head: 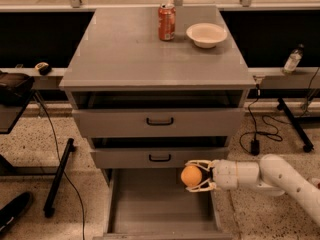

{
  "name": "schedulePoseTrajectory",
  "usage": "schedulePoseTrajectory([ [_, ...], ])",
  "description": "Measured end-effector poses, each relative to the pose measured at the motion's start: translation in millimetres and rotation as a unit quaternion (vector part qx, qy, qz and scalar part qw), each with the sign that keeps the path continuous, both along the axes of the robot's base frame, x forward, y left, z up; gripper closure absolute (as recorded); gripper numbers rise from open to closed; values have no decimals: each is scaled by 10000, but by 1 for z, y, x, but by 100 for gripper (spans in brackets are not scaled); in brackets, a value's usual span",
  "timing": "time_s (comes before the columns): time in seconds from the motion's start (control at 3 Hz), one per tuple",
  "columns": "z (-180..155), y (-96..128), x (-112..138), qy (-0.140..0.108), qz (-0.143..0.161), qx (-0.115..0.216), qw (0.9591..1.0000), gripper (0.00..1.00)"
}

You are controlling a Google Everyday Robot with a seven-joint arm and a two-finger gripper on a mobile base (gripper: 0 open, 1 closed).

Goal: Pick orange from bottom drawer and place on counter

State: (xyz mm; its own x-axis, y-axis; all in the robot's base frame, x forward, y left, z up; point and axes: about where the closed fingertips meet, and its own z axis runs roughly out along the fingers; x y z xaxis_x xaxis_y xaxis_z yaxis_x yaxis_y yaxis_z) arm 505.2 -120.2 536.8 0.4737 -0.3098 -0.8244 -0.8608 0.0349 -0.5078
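Note:
The orange (191,176) is a small round fruit held between the fingers of my gripper (194,176), which reaches in from the right on a white arm. The gripper is shut on the orange and holds it above the right side of the open bottom drawer (150,209), just below the front of the middle drawer. The counter (135,49) is the flat grey top of the cabinet, well above the gripper.
A red soda can (166,22) and a white bowl (206,34) stand at the back of the counter. Two grey drawers with black handles (160,121) stick out slightly above the bottom drawer. Cables and a bottle (292,60) lie to the right, a black stand leg to the left.

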Motion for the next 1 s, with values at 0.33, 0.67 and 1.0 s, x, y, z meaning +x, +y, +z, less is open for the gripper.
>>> schedulePoseTrajectory([
  [0.33,118,11,8,-339,549,-432,9970,100],
  [0.67,182,17,32,-389,750,-897,9924,100],
  [1.0,229,8,74,-259,564,-1080,9922,100],
])
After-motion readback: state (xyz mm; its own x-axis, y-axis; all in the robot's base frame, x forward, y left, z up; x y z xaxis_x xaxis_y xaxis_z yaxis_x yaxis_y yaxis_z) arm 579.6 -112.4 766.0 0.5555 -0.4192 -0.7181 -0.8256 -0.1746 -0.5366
